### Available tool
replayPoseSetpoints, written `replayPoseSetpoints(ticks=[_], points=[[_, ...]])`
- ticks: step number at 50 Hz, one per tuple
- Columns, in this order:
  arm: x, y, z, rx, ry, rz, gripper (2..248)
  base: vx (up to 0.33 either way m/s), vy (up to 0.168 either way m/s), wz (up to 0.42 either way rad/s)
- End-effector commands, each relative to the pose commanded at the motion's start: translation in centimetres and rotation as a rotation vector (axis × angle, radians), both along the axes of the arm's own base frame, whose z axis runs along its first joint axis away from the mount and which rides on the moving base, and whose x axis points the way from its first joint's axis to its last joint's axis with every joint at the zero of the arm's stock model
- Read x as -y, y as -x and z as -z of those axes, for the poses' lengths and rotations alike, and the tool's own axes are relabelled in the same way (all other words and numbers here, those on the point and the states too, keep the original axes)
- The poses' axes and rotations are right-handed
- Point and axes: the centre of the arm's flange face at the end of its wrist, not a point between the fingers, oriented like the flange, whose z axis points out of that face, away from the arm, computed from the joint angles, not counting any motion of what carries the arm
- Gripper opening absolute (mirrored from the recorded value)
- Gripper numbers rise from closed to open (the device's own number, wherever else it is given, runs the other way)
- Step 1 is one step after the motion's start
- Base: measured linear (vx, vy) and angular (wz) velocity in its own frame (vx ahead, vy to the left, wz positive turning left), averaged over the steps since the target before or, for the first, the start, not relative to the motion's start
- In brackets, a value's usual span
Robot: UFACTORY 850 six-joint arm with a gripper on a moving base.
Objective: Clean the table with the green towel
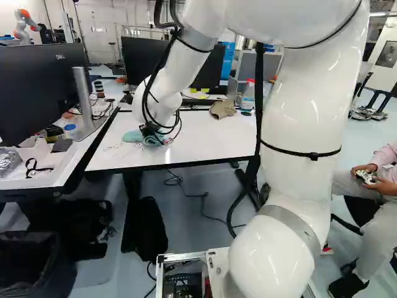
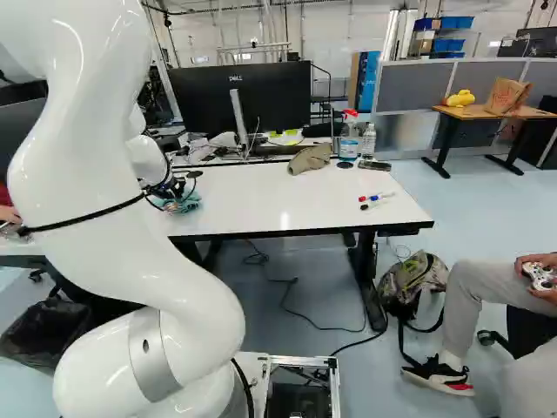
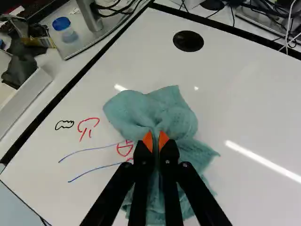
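Green towel [image 3: 157, 110] clenched in the hand [image 1: 151, 130], red, blue and black drawings [image 3: 89, 118] beside it on the white table [image 3: 244, 103]

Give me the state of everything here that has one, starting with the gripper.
Gripper: shut on the green towel
Green towel: bunched, resting on the white tabletop
White tabletop: drawn on in red, black and blue
Markers: lying flat
Spray bottle: upright
Clear bottle: upright
Brown cloth: crumpled
Far monitor: turned away, screen hidden
Backpack: resting on the floor

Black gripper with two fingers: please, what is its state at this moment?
Gripper: closed, holding the green towel between its orange pads.
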Motion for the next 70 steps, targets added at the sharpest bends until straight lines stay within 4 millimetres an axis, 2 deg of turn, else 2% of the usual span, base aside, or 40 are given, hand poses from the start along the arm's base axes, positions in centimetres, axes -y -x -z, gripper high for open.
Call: replayPoseSetpoints(ticks=[17, 31, 46, 70], points=[[-2.1, -2.7, 0.2, 0.014, -0.009, -0.007, 35, 0.0, 0.0, 0.0], [-4.5, -3.4, 0.3, 0.023, -0.015, -0.035, 35, 0.0, 0.0, 0.0], [-7.1, -2.6, 0.4, 0.027, -0.018, -0.077, 35, 0.0, 0.0, 0.0], [-10.5, 0.2, 0.4, 0.027, -0.019, -0.152, 35, 0.0, 0.0, 0.0]])
